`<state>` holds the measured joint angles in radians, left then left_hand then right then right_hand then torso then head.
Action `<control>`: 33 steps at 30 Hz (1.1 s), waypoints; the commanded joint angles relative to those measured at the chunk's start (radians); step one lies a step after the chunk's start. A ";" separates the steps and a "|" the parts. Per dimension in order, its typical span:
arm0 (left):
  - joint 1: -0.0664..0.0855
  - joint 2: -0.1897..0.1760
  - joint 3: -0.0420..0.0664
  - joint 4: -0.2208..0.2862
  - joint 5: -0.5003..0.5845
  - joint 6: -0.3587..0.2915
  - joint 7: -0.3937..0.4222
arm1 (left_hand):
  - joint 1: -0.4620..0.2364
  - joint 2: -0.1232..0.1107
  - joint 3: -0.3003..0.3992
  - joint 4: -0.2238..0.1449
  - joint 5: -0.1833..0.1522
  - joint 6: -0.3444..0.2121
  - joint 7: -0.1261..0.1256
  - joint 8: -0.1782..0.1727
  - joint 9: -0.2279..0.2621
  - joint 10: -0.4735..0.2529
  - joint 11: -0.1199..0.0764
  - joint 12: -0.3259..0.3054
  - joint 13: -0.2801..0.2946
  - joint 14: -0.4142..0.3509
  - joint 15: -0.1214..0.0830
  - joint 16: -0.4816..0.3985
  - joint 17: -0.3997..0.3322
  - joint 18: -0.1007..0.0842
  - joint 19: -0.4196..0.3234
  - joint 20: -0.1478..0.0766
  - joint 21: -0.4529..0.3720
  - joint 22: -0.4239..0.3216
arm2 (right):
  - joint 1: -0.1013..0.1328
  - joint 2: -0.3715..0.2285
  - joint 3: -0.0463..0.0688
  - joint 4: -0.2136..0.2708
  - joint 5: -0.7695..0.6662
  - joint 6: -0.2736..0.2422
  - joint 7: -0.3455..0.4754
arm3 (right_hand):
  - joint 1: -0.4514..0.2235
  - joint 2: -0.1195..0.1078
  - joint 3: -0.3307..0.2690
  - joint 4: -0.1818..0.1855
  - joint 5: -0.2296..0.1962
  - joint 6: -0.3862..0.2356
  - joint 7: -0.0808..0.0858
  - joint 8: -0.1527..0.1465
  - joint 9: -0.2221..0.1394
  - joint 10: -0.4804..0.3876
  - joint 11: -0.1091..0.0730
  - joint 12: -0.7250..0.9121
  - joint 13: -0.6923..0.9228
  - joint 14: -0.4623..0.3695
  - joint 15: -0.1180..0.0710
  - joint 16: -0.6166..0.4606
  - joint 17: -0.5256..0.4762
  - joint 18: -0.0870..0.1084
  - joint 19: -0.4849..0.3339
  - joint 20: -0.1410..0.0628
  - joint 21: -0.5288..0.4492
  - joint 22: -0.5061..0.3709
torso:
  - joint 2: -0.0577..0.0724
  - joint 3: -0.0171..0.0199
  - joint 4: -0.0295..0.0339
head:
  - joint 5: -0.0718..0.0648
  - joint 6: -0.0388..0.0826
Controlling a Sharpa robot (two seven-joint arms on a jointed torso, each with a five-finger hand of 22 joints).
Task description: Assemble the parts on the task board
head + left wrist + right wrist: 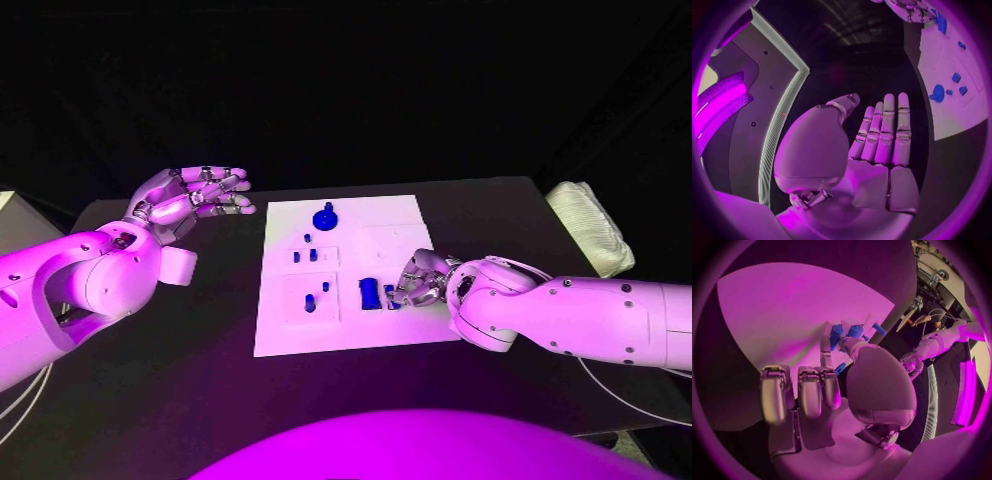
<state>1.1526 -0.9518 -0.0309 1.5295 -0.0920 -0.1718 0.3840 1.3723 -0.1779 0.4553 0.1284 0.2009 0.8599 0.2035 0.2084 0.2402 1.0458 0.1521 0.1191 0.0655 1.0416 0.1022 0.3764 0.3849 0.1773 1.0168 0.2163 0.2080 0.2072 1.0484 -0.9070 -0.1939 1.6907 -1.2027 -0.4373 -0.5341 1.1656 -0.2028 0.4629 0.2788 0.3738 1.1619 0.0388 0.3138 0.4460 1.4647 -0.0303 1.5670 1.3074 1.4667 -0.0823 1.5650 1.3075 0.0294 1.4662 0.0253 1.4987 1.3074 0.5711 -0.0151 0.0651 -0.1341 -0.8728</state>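
1. Left robot hand [192, 200] hovers empty, fingers spread, over bare tabletop [173, 340] beside the task board [346, 325].
2. Right robot hand [423, 280] pinches a blue part [391, 297] on the board's right half.

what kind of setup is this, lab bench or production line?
Looks like a lab test bench, not a line: one black table with a white task board of small blue parts, dark surroundings, and cabling and equipment visible in the right wrist view.
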 commanded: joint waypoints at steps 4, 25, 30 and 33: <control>0.001 0.000 0.001 0.003 -0.004 0.017 0.003 | 0.004 -0.005 0.000 -0.005 0.003 0.001 0.003 0.003 -0.002 0.004 0.003 0.002 0.000 -0.006 0.001 0.005 0.001 0.001 -0.001 -0.003 0.005 0.001 | -0.003 0.004 -0.002 -0.013 -0.003 0.009 0.002 | -0.012 -0.001 0.006 -0.001 -0.003 0.003 -0.002 0.003 -0.002 0.106 -0.005 0.004 0.263 0.104 -0.005 0.006 0.263 -0.015 0.085 -0.004 0.001 0.244 | 0.000 0.0001 -0.0005 | 0.000 0.000; 0.001 -0.001 0.001 0.003 -0.004 0.018 -0.001 | 0.004 -0.005 0.001 -0.005 0.004 0.001 0.003 0.003 -0.002 0.004 0.004 0.002 0.000 -0.009 0.002 0.008 0.002 0.000 -0.002 -0.003 0.006 0.003 | -0.005 0.009 -0.001 -0.015 0.005 0.058 0.006 | -0.049 -0.001 0.008 0.001 -0.028 0.000 0.000 0.008 0.000 0.106 -0.003 0.004 0.263 0.104 -0.004 0.006 0.263 -0.015 0.085 -0.004 0.000 0.244 | -0.001 -0.0004 -0.0010 | -0.001 0.000; 0.001 0.000 0.001 0.002 -0.004 0.017 -0.002 | 0.004 -0.005 0.001 -0.005 0.004 0.001 0.003 0.003 -0.002 0.004 0.004 0.002 0.000 -0.009 0.002 0.008 0.002 0.000 -0.002 -0.003 0.006 0.003 | -0.006 0.008 -0.001 -0.016 0.005 0.056 0.008 | -0.065 -0.002 0.008 -0.001 -0.056 -0.001 0.000 0.010 0.000 0.106 -0.002 0.004 0.263 0.104 -0.004 0.006 0.263 -0.015 0.085 -0.003 0.000 0.244 | -0.001 -0.0001 -0.0017 | -0.001 0.000; 0.001 0.000 0.001 0.002 -0.004 0.017 -0.002 | 0.003 -0.004 0.001 -0.004 0.004 0.001 0.004 0.003 -0.003 0.004 0.004 0.001 0.000 -0.010 0.002 0.010 0.003 0.000 -0.003 -0.003 0.006 0.003 | -0.006 0.006 -0.001 -0.016 0.005 0.054 0.009 | -0.067 -0.003 0.010 -0.009 -0.082 -0.003 0.000 0.012 0.001 0.106 -0.003 0.004 0.263 0.104 -0.004 0.006 0.263 -0.015 0.084 -0.003 -0.001 0.244 | -0.001 0.0002 -0.0009 | -0.002 0.000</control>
<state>1.1526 -0.9527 -0.0309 1.5294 -0.0933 -0.1701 0.3785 1.3723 -0.1779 0.4553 0.1284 0.2009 0.8598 0.2035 0.2083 0.2389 1.0458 0.1521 0.1191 0.0655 1.0382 0.1056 0.3823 0.3857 0.1773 1.0168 0.2163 0.2080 0.2088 1.0436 -0.8998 -0.1951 1.6745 -1.1972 -0.4025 -0.5312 1.1054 -0.2053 0.4740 0.2757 0.2976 1.1638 0.0368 0.3212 0.4459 1.4648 -0.0302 1.5669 1.3074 1.4667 -0.0823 1.5650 1.3073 0.0294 1.4662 0.0253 1.4987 1.3078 0.5699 -0.0151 0.0639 -0.1357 -0.8728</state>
